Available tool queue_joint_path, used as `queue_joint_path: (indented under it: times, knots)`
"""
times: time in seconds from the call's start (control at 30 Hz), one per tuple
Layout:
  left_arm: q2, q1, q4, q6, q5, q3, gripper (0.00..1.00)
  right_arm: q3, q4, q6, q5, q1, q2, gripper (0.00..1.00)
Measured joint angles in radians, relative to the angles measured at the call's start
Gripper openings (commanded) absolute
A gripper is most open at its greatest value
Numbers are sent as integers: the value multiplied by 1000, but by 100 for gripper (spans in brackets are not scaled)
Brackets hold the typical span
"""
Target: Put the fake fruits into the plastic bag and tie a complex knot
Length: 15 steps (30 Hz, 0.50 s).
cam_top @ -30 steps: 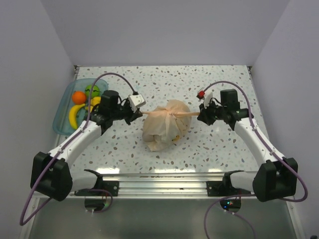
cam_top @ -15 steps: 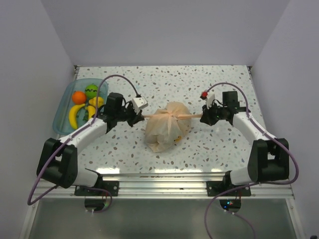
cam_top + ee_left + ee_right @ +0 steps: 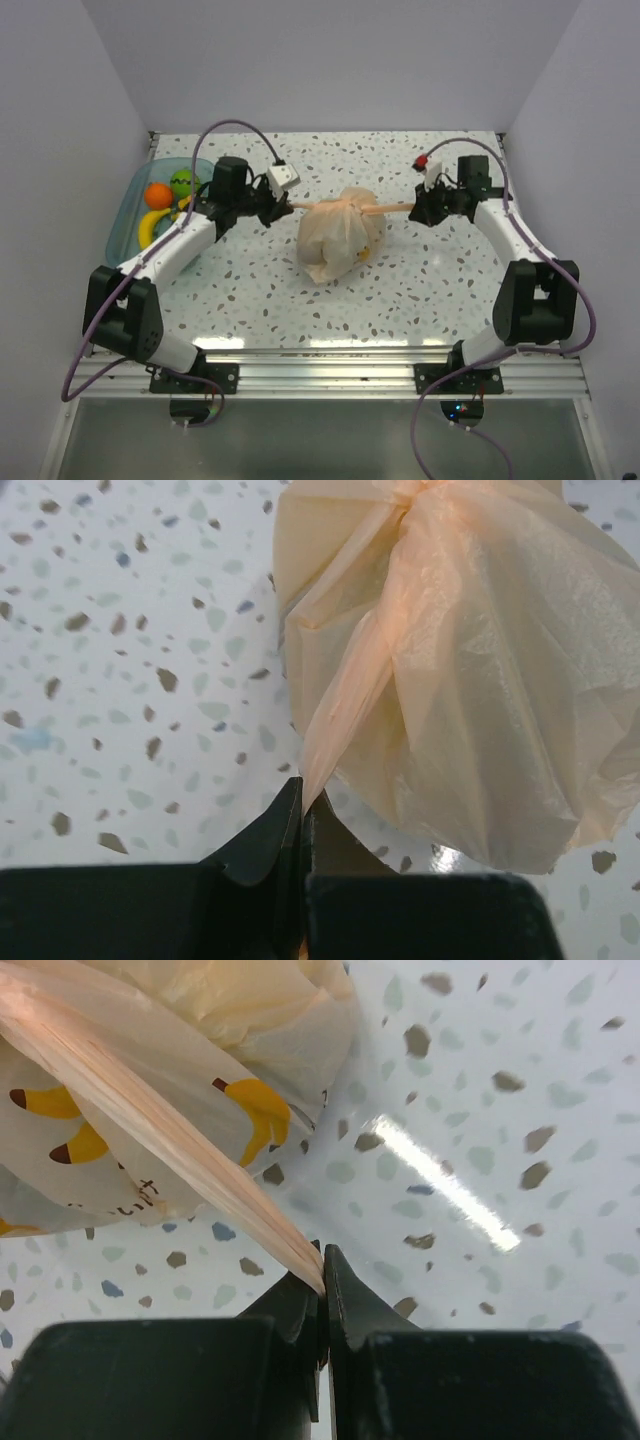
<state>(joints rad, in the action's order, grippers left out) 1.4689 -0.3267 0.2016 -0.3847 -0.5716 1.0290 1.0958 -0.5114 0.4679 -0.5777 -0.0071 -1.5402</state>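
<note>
My left gripper (image 3: 303,800) is pinched tight on the left tail (image 3: 350,690) of the plastic bag (image 3: 343,235), the fingers pressed together with only thin peach film between them. My right gripper (image 3: 322,1260) is clamped the same way on the right tail (image 3: 150,1125). Both tails run taut and nearly level back to the knot (image 3: 353,204) at the bag's neck. The bag itself rests on the speckled table (image 3: 420,290) between my two arms, yellow banana shapes showing on its side. Far to my left, a clear blue tray (image 3: 122,232) holds an orange (image 3: 157,195), a green ball (image 3: 183,182) and a banana (image 3: 150,228)
</note>
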Motion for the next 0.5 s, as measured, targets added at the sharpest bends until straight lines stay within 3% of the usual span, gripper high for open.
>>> queue_joint_path:
  times: [0.2,0.5]
  knots:
    - [42,9,44,-2,21,227,0,264,-65,-41,-1,-2,-25,0]
    - [110,-113,121,11,134,284,0,327,-115,-186,36,193,-36,0]
